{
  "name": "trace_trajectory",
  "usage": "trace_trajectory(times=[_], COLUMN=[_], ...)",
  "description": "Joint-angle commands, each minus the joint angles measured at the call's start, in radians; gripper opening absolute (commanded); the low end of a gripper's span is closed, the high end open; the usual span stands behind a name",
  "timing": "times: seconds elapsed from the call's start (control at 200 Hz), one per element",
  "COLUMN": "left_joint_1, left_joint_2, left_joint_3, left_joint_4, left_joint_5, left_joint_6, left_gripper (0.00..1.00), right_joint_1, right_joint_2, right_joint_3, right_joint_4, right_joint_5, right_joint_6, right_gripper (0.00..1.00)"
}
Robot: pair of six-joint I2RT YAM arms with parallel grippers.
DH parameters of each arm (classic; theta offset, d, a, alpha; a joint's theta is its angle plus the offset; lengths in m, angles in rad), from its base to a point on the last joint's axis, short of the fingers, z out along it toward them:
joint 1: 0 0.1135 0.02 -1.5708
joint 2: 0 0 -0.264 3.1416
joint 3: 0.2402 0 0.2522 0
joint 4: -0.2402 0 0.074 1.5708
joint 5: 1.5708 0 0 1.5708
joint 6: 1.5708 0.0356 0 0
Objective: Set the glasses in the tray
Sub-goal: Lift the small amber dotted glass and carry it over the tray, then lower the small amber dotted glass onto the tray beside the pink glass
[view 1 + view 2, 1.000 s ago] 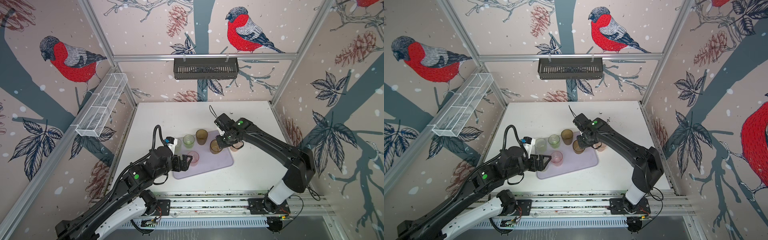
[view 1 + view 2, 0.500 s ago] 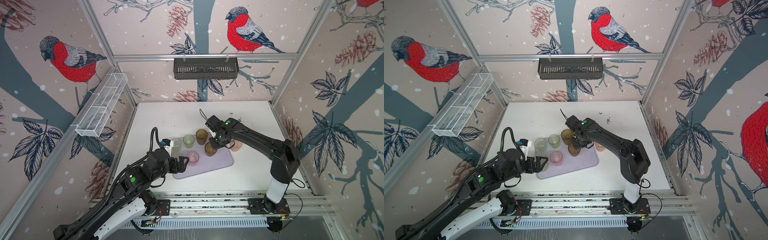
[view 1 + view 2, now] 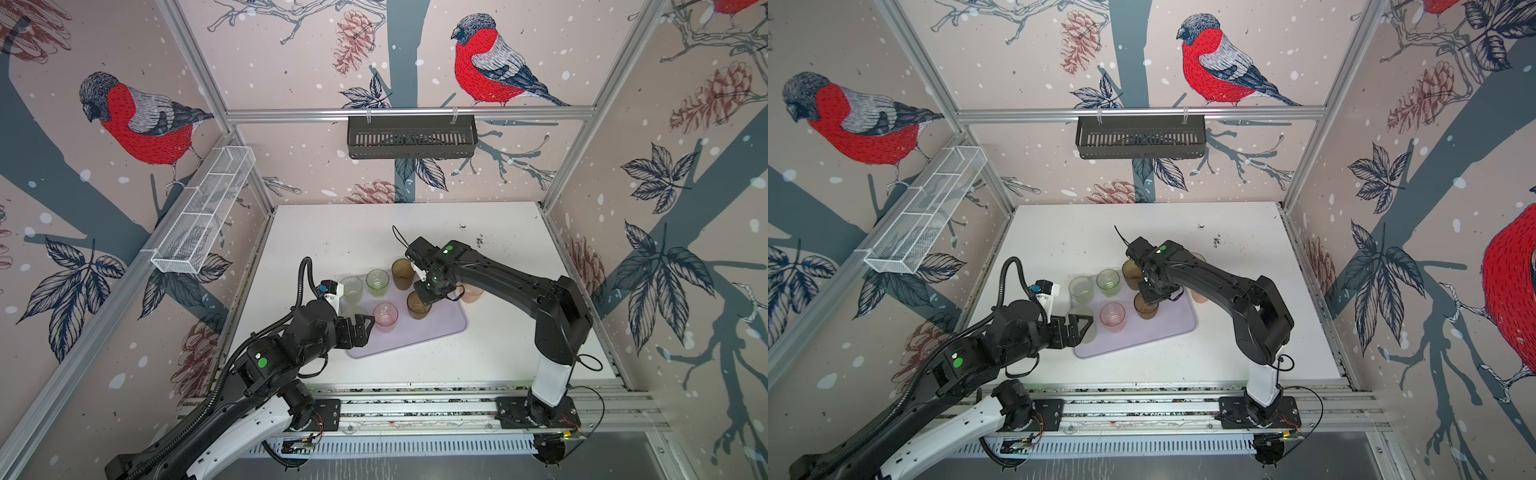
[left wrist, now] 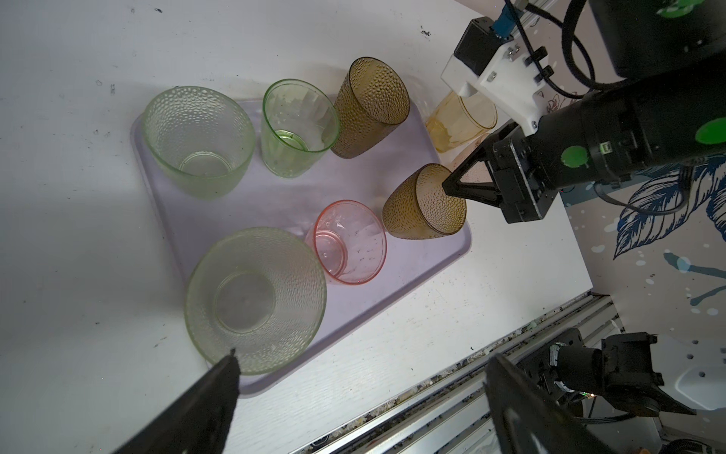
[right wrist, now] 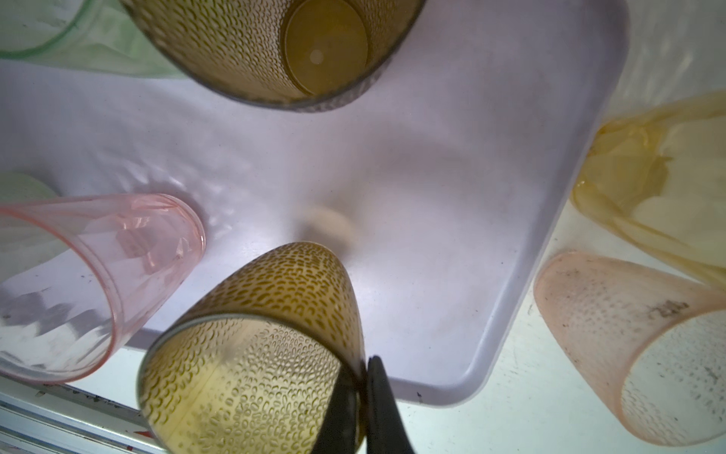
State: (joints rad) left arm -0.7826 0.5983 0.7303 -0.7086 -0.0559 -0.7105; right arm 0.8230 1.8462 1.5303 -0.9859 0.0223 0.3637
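My right fingers point(image 5: 375, 387) are clenched on the rim of a brown glass point(image 5: 255, 373). This glass is over the tray point(image 5: 432, 196), close to the pink glass point(image 4: 345, 247). I cannot tell if its bottom touches the tray.

My left fingers point(image 3: 363, 328) are spread wide and hold nothing. A pale green glass point(image 4: 255, 298) stands on the tray just in front of them, close to one fingertip.

A second brown glass point(image 4: 369, 106), a bright green glass point(image 4: 298, 125) and a second pale green glass point(image 4: 198, 141) stand on the tray too. A yellow glass point(image 5: 660, 188) and a peach glass point(image 5: 636, 353) are on the counter point(image 4: 78, 236), just beside the tray.
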Motion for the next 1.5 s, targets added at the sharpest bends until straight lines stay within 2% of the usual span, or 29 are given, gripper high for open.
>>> trace_trajectory(times=[0.0, 1.496], left_joint_1=[0.003, 0.003], left_joint_2=[-0.004, -0.074], left_joint_3=[0.011, 0.008], left_joint_4=[-0.017, -0.096], left_joint_5=[-0.02, -0.037], left_joint_6=[-0.022, -0.038], left_gripper=[0.97, 0.97], right_joint_1=[0.005, 0.003], right_joint_2=[0.002, 0.015], right_joint_3=[-0.006, -0.033], right_joint_4=[0.012, 0.038], right_joint_5=[-0.009, -0.016], right_joint_6=[0.001, -0.003], right_gripper=[0.01, 0.0])
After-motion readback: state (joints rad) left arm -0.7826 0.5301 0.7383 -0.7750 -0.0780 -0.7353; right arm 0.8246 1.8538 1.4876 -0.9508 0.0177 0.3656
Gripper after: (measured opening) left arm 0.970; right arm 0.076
